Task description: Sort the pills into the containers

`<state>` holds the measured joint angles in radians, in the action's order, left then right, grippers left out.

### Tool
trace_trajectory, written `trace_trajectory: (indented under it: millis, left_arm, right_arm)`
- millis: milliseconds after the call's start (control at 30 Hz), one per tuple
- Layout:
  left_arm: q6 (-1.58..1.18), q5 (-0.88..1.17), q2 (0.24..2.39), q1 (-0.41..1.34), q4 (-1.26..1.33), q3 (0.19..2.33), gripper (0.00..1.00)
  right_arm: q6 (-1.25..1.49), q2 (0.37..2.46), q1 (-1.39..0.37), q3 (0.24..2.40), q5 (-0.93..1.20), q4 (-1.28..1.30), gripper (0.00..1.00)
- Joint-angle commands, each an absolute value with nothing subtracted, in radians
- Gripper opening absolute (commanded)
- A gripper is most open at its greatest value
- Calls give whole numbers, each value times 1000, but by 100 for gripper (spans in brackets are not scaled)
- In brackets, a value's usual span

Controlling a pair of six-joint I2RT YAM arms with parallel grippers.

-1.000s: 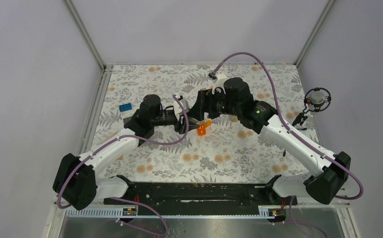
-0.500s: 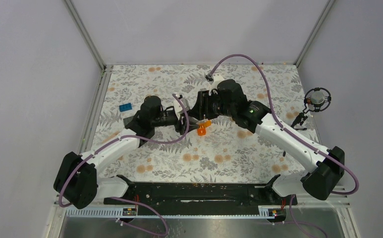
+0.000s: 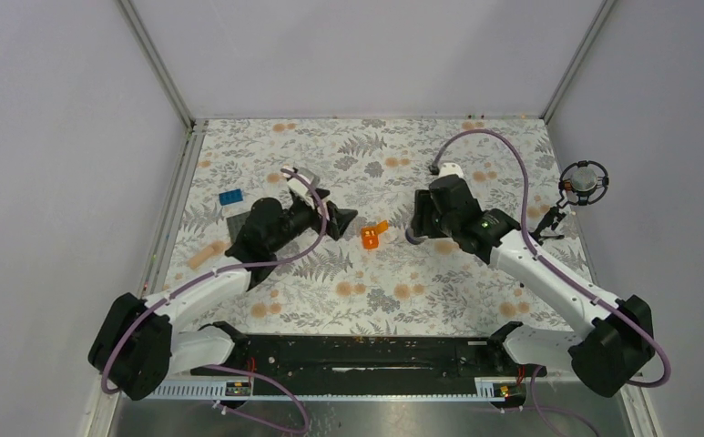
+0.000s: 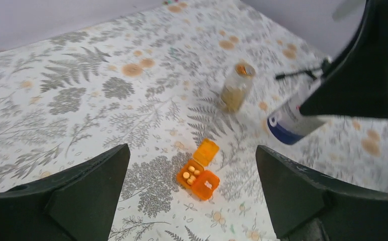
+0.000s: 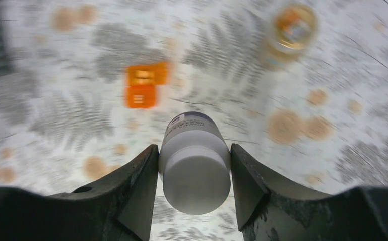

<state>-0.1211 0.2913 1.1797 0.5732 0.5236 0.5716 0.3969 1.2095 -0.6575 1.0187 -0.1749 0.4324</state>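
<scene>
My left gripper (image 3: 326, 202) stands open, with nothing between its fingers (image 4: 86, 181). In its wrist view the orange hinged-lid box (image 4: 198, 173) lies on the table below, one lid up, several small pills (image 4: 190, 174) in the open compartment. My right gripper (image 5: 194, 148) is shut on the white bottle (image 5: 196, 165), capped, with a dark blue band (image 4: 289, 118). It hangs just right of the orange box (image 3: 371, 235). A clear tan bottle (image 4: 236, 90) stands capped beyond the box, upright (image 5: 289, 30).
A blue brick (image 3: 231, 198) and a dark grey studded plate (image 3: 237, 221) lie at the left, with a tan strip (image 3: 205, 257) nearer the front. A black round fixture (image 3: 585, 182) stands at the right wall. Metal rails border the floral table (image 3: 403, 291).
The two grippers met at the white bottle; my right gripper shut on it, my left let go and drew back left. The right arm carried the bottle off to the right.
</scene>
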Motion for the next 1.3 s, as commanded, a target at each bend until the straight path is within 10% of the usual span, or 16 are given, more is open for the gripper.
trace_trajectory:
  millis: [0, 400, 900, 1267]
  left_arm:
    - [-336, 31, 1089, 568, 603, 550, 99]
    - [-612, 47, 1158, 506, 322, 600, 98]
    - [-702, 136, 1334, 505, 301, 574, 92]
    - [-765, 230, 1443, 529, 349, 577, 73]
  right_arm:
    - [377, 1191, -552, 908, -321, 452, 31]
    - [414, 1353, -455, 842, -431, 392, 41]
    - [305, 1336, -449, 971, -402, 492, 86]
    - [341, 1240, -450, 1069, -118, 509, 72]
